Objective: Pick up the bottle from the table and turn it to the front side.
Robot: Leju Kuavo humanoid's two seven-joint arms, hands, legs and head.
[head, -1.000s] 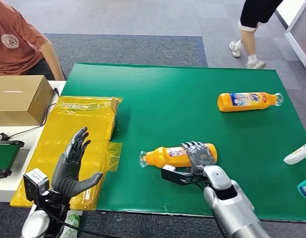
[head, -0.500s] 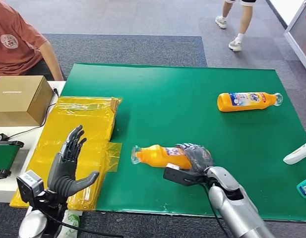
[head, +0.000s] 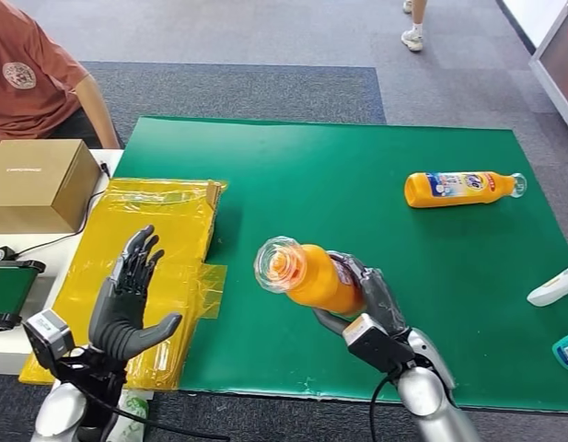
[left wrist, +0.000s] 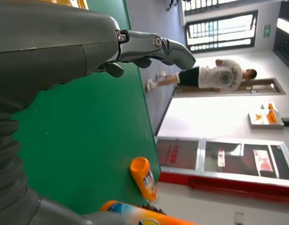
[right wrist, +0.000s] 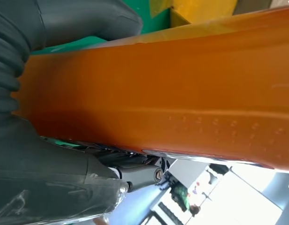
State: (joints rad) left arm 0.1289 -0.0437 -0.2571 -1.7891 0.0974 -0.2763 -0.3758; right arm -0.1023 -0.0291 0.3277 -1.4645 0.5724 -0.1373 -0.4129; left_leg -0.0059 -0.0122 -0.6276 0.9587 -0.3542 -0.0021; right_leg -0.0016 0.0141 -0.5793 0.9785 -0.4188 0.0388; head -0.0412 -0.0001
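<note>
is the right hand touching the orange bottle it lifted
Touching. In the head view the right hand grips the orange bottle, fingers wrapped round its body.

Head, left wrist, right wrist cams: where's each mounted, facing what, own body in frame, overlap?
Head view: high on the body, looking forward and down at the green mat; both arms rise from below, left robot hand spread, right robot hand holding the orange bottle.
Left wrist view: behind the left robot hand, looking across the mat toward a doorway.
Right wrist view: behind the right robot hand, close against the bottle.
Shared: all show the held bottle.
</note>
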